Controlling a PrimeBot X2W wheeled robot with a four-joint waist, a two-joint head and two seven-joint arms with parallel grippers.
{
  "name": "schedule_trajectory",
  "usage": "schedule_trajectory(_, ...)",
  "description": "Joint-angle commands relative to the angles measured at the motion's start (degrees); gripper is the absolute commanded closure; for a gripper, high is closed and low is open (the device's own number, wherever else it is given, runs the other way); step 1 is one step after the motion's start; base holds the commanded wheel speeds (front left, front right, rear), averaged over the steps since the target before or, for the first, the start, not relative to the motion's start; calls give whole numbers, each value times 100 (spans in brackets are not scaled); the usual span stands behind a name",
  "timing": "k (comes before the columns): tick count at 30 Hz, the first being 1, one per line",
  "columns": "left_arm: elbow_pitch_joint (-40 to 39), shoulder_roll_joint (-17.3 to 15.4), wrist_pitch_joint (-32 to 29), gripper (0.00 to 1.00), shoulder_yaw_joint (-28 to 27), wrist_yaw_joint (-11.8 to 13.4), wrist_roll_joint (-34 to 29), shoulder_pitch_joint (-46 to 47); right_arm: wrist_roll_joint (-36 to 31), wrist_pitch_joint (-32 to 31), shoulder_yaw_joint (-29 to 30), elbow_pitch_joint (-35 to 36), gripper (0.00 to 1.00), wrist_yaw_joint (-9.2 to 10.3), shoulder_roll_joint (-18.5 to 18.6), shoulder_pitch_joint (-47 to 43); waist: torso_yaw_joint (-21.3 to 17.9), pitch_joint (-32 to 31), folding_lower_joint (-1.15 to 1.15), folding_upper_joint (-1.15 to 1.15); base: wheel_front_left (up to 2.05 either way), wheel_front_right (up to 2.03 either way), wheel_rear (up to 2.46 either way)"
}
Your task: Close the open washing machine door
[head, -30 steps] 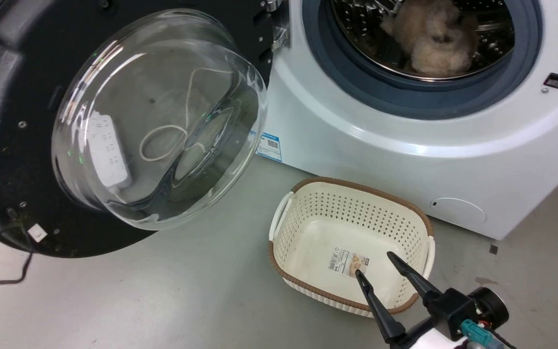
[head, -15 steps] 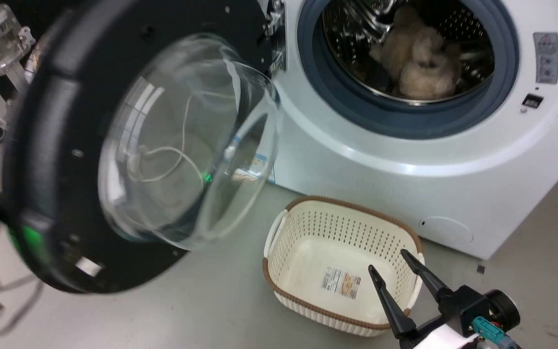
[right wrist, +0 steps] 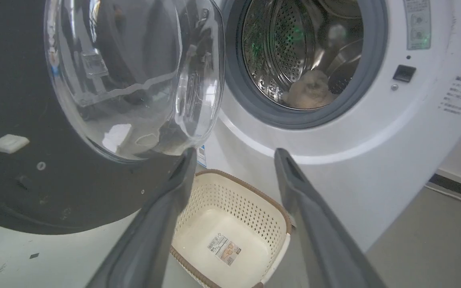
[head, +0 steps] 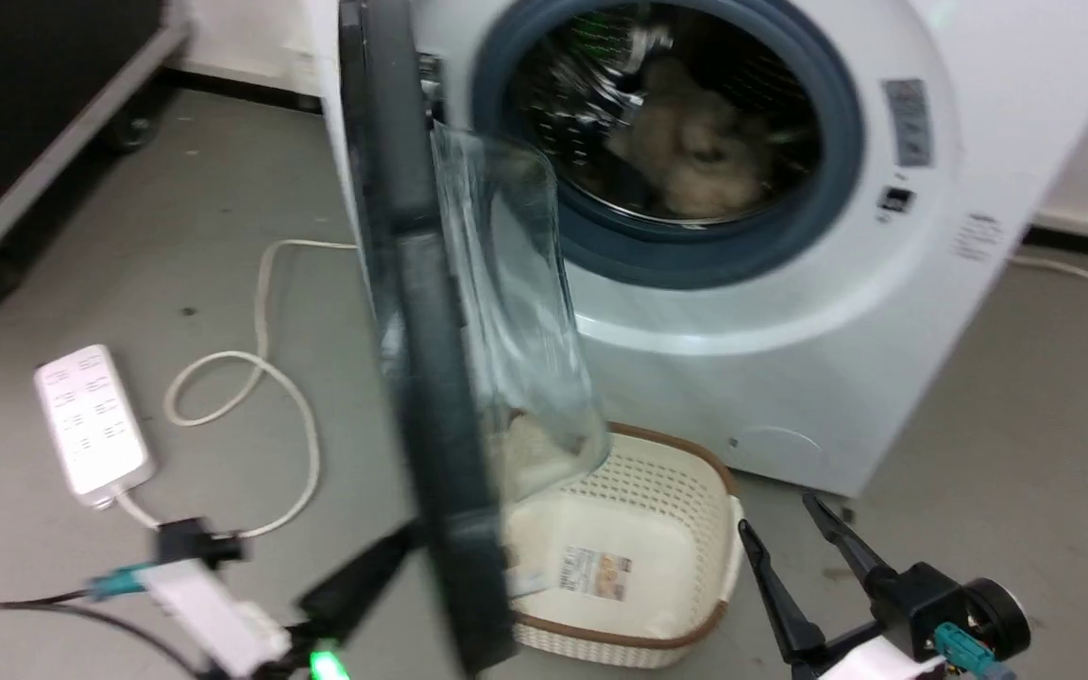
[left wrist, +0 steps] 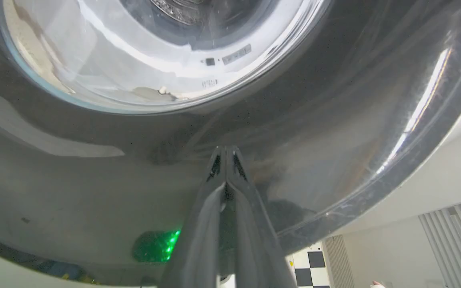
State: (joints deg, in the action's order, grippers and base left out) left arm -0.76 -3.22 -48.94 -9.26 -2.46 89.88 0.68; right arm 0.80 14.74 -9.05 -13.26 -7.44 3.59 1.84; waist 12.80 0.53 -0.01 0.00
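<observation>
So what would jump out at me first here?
The washing machine door, a huge black rim with a bulging glass bowl, stands edge-on at the head view's middle, half open. The left tool, shut, rests its tips against the door's glossy outer face; a fluffy beige bundle lies in the drum behind.

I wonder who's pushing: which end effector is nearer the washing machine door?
Left end effector: shut, touching the door from outside. Right end effector: open, apart, near the basket.
</observation>
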Motion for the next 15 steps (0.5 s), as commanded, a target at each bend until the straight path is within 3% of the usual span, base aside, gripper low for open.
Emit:
schedule_trajectory(1, -19, 32, 331, 100, 473, -60, 199, -17, -54, 24, 1, -10, 0, -5, -12, 87, -442, 213, 1, 0, 0, 0, 0)
schedule_trajectory(6, 95, 33, 1022, 100, 1178, -202, 573, 239, -95, 16, 28, 10, 0, -5, -7, 228, -1009, 478, 1, 0, 0, 0, 0)
schedule_trajectory(7, 196, 33, 1335, 100, 1460, -267, 695, 450, -109, 15, 53, 18, 0, -5, 0, 278, -1295, 622, 1, 0, 0, 0, 0)
schedule_trajectory(8, 196, 33, 1335, 100, 1460, -267, 695, 450, -109, 15, 53, 18, 0, -5, 0, 278, -1295, 622, 1, 0, 0, 0, 0)
schedule_trajectory(12, 596, 34, 2114, 100, 1891, -396, 891, 1163, -113, 17, 141, 22, 0, -5, -3, 383, -2006, 983, 1, 0, 0, 0, 0)
schedule_trajectory(15, 782, 34, 2397, 100, 1992, -428, 971, 1486, -95, 19, 157, 16, 0, -5, -12, 424, -2271, 1118, 1, 0, 0, 0, 0)
